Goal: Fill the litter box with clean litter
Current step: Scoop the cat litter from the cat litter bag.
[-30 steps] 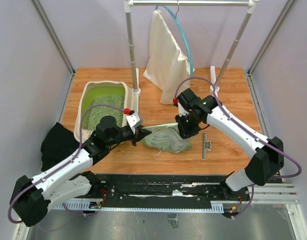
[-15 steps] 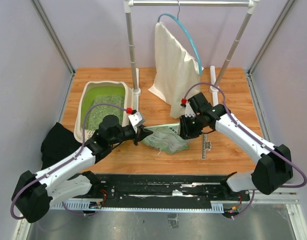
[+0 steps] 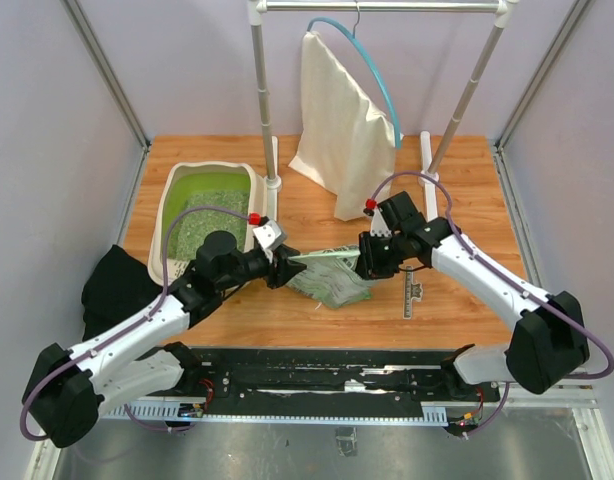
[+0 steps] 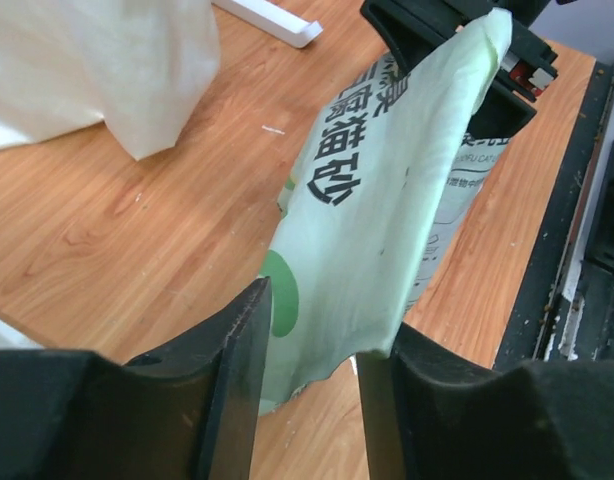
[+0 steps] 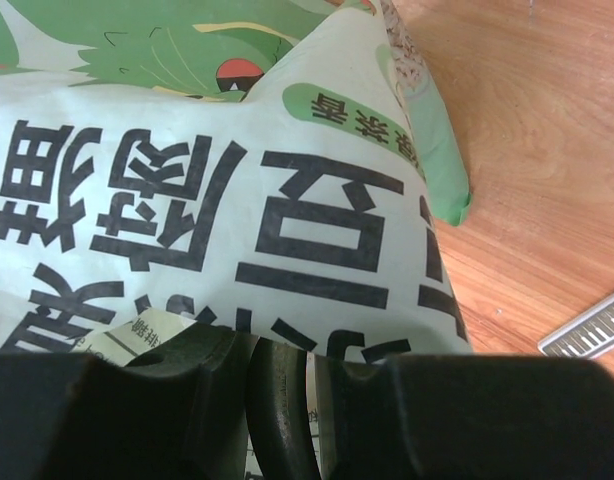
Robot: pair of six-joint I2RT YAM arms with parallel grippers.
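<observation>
Litter box [image 3: 213,167]: rounded beige tray, lime-green inside, far left on the desk [image 3: 302,220], its floor partly covered with pale speckled clean litter [image 3: 207,228]. Green bag [image 3: 332,280]: printed, slack, mid-desk just right of the box, one end held up. Right fingers [image 5: 187,390] are narrow and pinch the bag's edge; left fingers [image 4: 237,370] are parted around its other end without clamping it.

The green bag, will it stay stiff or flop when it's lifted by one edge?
Probably floppy: the bag hangs as a curved, creased sheet from the right end effector. Likely light, since it looks flat and thin in the left wrist view, though some litter may remain inside. Its printed film looks smooth, so it could slip from a weak pinch.
</observation>
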